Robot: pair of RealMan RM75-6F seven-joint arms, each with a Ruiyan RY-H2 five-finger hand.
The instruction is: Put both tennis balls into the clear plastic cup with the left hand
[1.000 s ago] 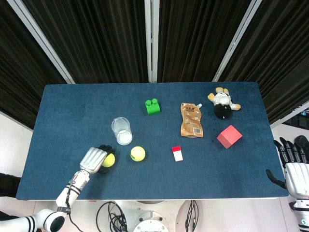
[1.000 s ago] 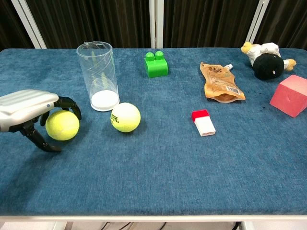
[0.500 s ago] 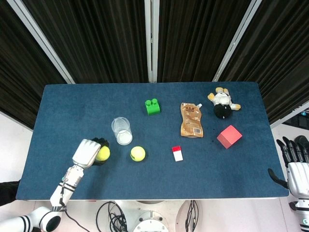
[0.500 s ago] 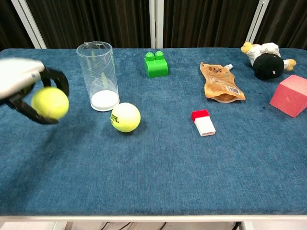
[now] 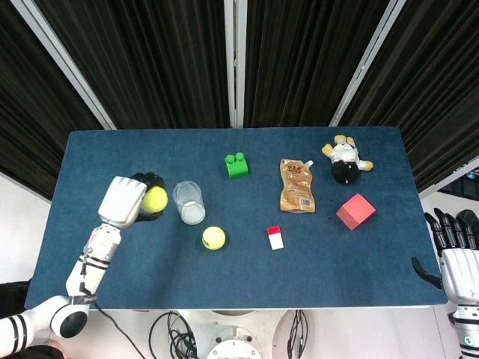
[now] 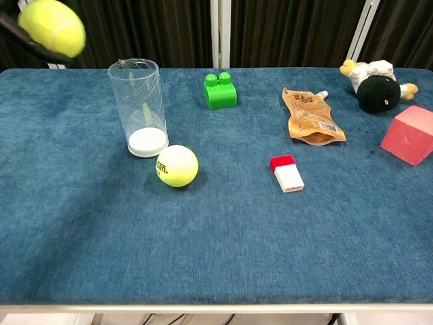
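My left hand [image 5: 127, 200] holds a yellow tennis ball [image 5: 156, 199] in the air, just left of the clear plastic cup [image 5: 188, 202]. In the chest view that ball [image 6: 52, 27] sits at the top left corner, higher than the cup's rim [image 6: 133, 65], with dark fingers [image 6: 24, 35] around it. The cup [image 6: 140, 108] stands upright with nothing inside. A second tennis ball [image 5: 214, 238] lies on the blue table, touching nothing, just right of the cup's base [image 6: 177, 165]. My right hand [image 5: 456, 250] hangs off the table's right edge, fingers apart and holding nothing.
A green brick [image 5: 237, 164] sits behind the cup. A brown pouch [image 5: 296, 185], a red-and-white small box [image 5: 275, 237], a red cube [image 5: 355, 211] and a plush toy [image 5: 346, 161] lie on the right half of the blue table [image 5: 135, 157].
My left hand has lifted the tennis ball off the table and carried it up and away from the front edge, to beside the cup's top. The right hand has barely moved.
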